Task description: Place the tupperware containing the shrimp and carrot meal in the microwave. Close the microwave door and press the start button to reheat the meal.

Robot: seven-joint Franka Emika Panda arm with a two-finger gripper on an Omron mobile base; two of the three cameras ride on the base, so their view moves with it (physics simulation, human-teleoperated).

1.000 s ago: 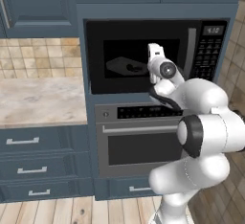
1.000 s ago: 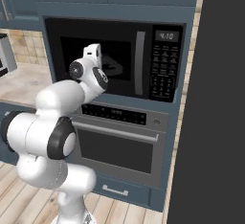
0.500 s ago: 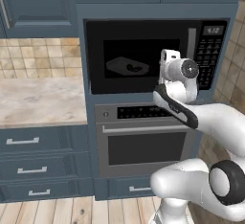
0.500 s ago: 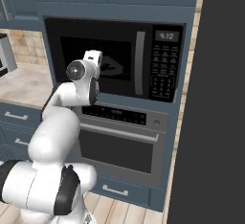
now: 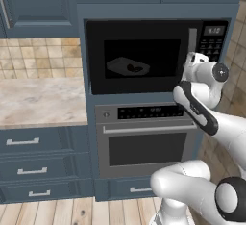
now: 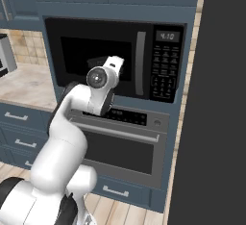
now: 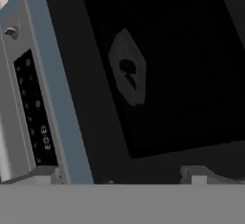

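Facing the shut door [image 5: 139, 56], the gripper [image 5: 192, 58] sits near its handle [image 6: 140, 63]. Start keypad [image 6: 166, 70] lies just beyond the handle, to the robot's right. The fingers are spread.

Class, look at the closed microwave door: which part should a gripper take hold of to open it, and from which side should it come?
Grip the vertical grey handle on the microwave door, beside the keypad panel. Come straight from the front, fingers either side of the bar. It is likely the only raised part on the flat door, and being at the keypad edge suggests that edge swings out.
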